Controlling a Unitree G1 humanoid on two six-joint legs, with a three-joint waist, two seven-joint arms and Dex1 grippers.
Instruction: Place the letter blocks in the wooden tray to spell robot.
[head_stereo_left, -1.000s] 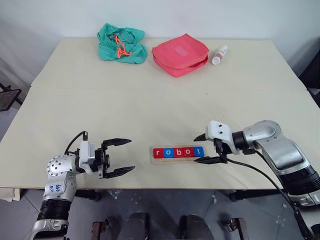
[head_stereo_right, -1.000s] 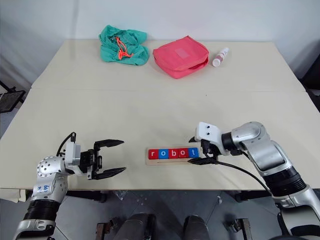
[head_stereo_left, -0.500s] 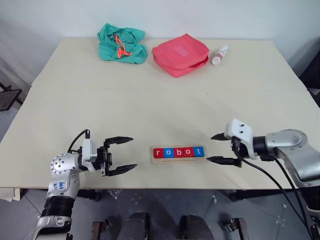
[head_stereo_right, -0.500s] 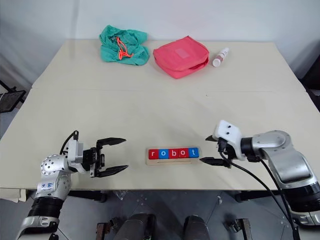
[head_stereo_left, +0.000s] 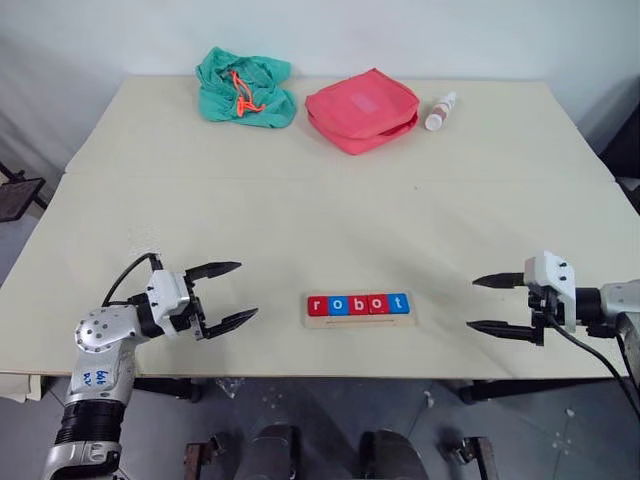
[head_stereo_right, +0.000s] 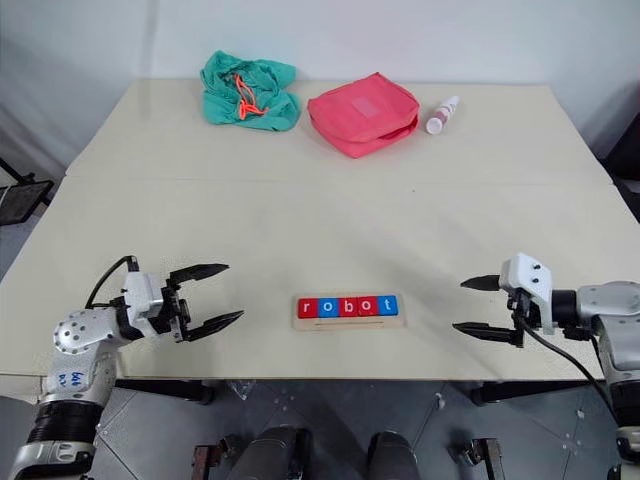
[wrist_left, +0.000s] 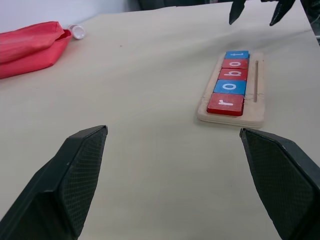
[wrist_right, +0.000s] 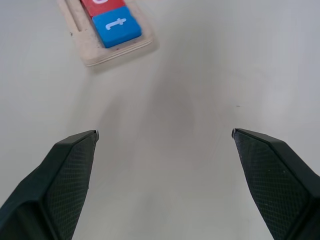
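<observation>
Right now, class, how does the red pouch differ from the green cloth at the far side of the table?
The pouch is red; the cloth is green with an orange cord. The pouch lies flat and neatly squared; the cloth is crumpled in a heap. The pouch sits nearer the small bottle. Both rest at the table's far side, away from the tray.

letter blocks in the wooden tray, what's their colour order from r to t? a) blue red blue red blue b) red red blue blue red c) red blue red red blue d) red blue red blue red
C: the letter blocks in the wooden tray read r red, o blue, b red, o red, t blue.
</observation>
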